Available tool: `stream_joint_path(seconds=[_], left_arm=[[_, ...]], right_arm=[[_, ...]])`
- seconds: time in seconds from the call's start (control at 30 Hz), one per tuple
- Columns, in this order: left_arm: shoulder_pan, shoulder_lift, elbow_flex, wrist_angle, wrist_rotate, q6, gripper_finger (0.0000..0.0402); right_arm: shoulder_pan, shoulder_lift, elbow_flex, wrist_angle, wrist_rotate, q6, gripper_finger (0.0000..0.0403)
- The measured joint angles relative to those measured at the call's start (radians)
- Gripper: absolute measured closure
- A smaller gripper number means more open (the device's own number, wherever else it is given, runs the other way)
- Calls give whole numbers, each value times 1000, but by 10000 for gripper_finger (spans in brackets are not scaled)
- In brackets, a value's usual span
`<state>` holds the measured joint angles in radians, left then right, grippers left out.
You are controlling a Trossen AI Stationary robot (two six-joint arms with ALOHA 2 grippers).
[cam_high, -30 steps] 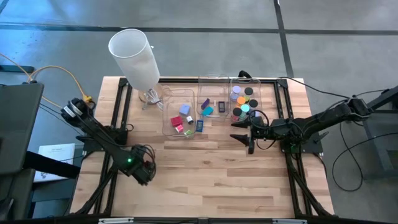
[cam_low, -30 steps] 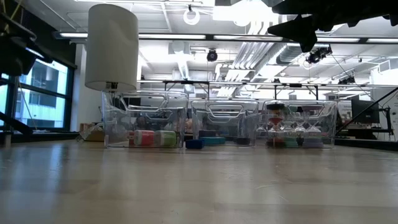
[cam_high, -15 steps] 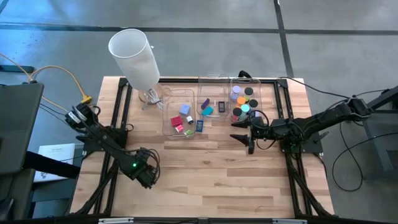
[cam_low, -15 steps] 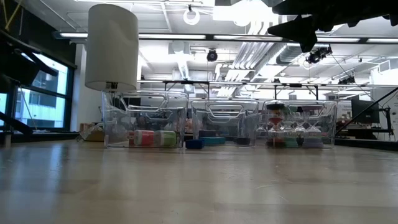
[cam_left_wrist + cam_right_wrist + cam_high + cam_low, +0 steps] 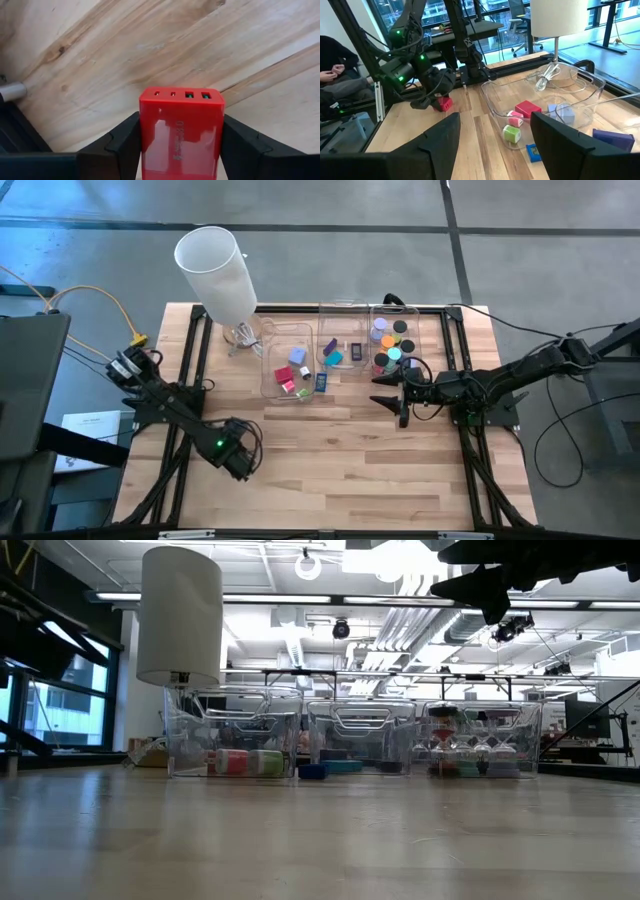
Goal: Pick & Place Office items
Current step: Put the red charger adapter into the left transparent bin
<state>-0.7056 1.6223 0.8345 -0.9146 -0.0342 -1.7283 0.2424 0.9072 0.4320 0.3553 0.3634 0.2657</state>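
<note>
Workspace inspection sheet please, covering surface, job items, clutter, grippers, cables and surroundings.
Surface: wooden table, dark frame rails.
Job's things: red charger block between the left gripper's jaws; other pieces sorted in three clear bins.
Clutter: tall white cylinder at the back left corner.
Grippers: left gripper low over the table's front left, shut on the block; right gripper hovers empty near the bins, jaws open.
Cables: orange and white leads off the left edge.
Surroundings: seated person beyond the table.
</note>
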Motion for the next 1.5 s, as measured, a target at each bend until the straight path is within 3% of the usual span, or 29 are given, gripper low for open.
stream_joint_path(seconds=[0.23,0.43,0.6,0.8,1.13,1.33,1.5], left_arm=[[57,-16,80,-52,-33,144,202],[100,-64,260,-204,-141,288,202],[139,-82,446,-327,-291,418,202],[252,-82,582,-300,-464,660,202],[594,-82,592,-259,-435,910,202],[745,-61,587,-228,-337,999,202],[825,-11,586,-208,-318,1048,202]], right_arm=[[0,0,0,-4,0,29,172],[0,27,-1,-11,-4,48,172],[0,78,-1,2,0,56,172],[0,123,-1,73,-8,54,172],[35,134,-1,91,-41,70,172],[48,134,-1,97,-42,47,172],[48,133,-1,101,-43,47,172]])
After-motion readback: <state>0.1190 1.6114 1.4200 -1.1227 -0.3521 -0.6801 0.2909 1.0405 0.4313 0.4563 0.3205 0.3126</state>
